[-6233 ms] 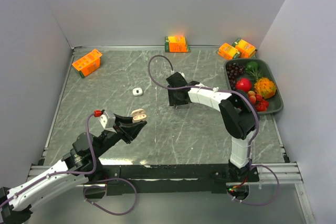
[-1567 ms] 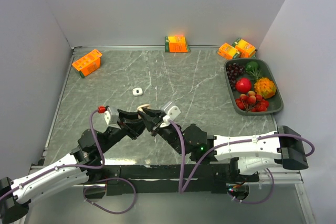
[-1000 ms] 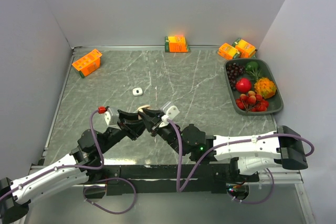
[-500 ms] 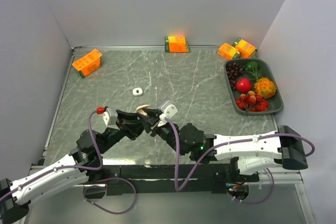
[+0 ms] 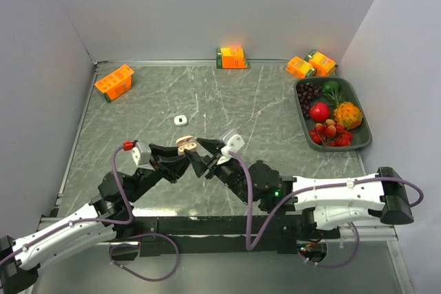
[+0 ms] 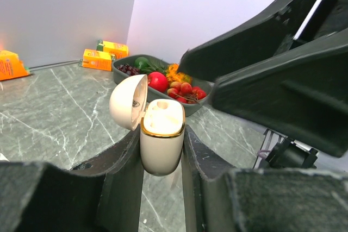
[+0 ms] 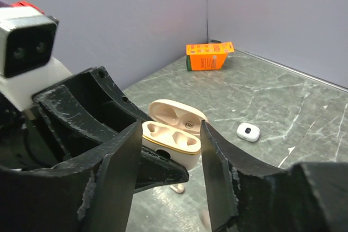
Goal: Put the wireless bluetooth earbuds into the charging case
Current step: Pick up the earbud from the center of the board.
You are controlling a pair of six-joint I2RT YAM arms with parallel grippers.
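Clearly raised over the tabletop (image 5: 262, 108), the left hand (image 6: 162, 153) is closed on the charging case (image 6: 161, 134), with one finger pressing each side of its lower half. The case stands upright between these fingers, and its lid (image 6: 129, 101) is swung open toward the left side of the hand. The right hand (image 5: 204, 154) is near, in front of the left hand, and its tips point at the case. Its fingers (image 7: 117, 183) are spread apart and hold nothing.

From the right wrist camera the two wells of the case look pale, and I cannot tell if a bud sits inside. Under the held case a small pale piece (image 7: 176, 188) lies on the tabletop. It looks like one of the wireless bluetooth earbuds, but it is blurred.

Beyond both hands, well apart, lies a small white case (image 5: 181, 120), closed. Far to the right of the right hand is a tray (image 5: 355, 91) of fruit.
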